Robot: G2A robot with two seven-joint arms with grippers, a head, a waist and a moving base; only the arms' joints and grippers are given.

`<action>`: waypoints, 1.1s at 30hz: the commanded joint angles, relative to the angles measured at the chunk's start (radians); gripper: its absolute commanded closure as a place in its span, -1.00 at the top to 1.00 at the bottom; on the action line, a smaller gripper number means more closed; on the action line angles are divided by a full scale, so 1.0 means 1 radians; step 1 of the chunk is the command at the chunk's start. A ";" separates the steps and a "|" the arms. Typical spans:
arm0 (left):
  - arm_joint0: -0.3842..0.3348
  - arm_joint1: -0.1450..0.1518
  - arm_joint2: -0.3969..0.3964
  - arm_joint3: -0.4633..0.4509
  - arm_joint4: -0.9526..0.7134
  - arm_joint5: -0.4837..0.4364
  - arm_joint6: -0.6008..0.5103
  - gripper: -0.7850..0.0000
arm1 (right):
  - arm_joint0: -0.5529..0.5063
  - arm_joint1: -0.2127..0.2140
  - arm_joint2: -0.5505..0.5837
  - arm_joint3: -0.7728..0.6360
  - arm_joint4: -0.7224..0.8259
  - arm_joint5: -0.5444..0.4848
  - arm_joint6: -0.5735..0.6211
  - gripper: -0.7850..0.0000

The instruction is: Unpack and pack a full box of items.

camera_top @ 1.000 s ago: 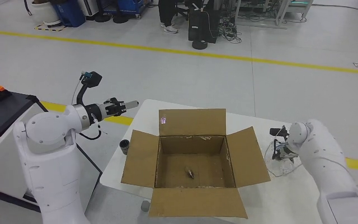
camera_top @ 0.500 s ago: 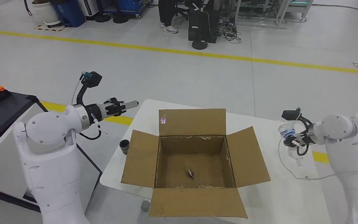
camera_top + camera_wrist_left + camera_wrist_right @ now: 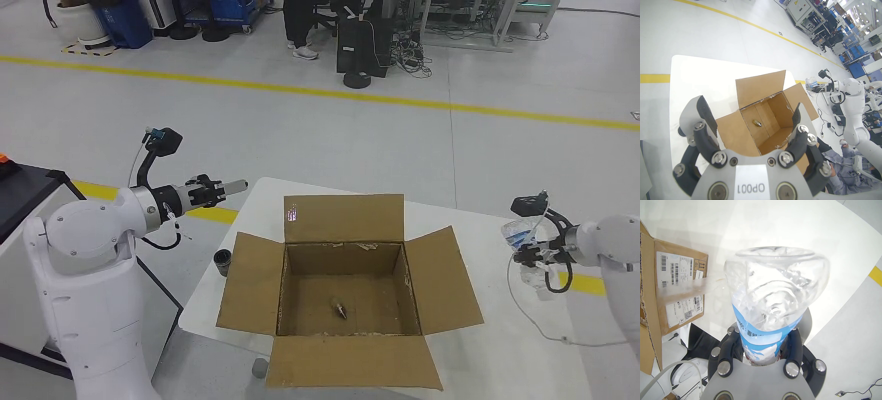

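An open cardboard box (image 3: 345, 335) stands in the middle of the white table (image 3: 500, 345), flaps spread. A small metallic item (image 3: 341, 309) lies on its floor, also seen in the left wrist view (image 3: 757, 123). My right gripper (image 3: 762, 344) is shut on a clear plastic water bottle (image 3: 776, 291) with a blue label, held in the air beyond the box's right flap (image 3: 518, 236). My left gripper (image 3: 751, 113) is open and holds nothing. It hangs off the table's left side (image 3: 238, 185), pointing toward the box (image 3: 772, 113).
A small dark cup (image 3: 223, 261) sits on the table by the box's left flap. The box's right wall (image 3: 677, 275) carries printed labels on its outside. Bare tabletop (image 3: 772, 228) lies under the bottle.
My right gripper has lifted the bottle off the table to the right of the box and carried it up and slightly outward. The left arm has kept still.
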State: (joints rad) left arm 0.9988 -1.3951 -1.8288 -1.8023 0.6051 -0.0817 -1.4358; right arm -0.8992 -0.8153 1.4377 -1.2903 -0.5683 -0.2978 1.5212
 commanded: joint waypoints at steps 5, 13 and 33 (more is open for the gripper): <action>0.000 0.000 0.000 0.000 0.000 0.000 0.000 1.00 | 0.000 0.000 0.000 0.000 0.000 0.000 0.000 -1.00; 0.000 0.000 0.000 0.000 0.000 0.000 0.000 1.00 | 0.010 0.011 0.033 -0.055 0.033 0.002 -0.005 -1.00; 0.000 0.000 0.000 0.000 0.000 0.000 0.000 1.00 | 0.174 0.107 -0.194 -0.086 0.649 0.073 0.015 -1.00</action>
State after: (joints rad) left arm 0.9988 -1.3951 -1.8288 -1.8023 0.6051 -0.0817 -1.4358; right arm -0.7348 -0.7160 1.2670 -1.3778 0.0258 -0.2162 1.5359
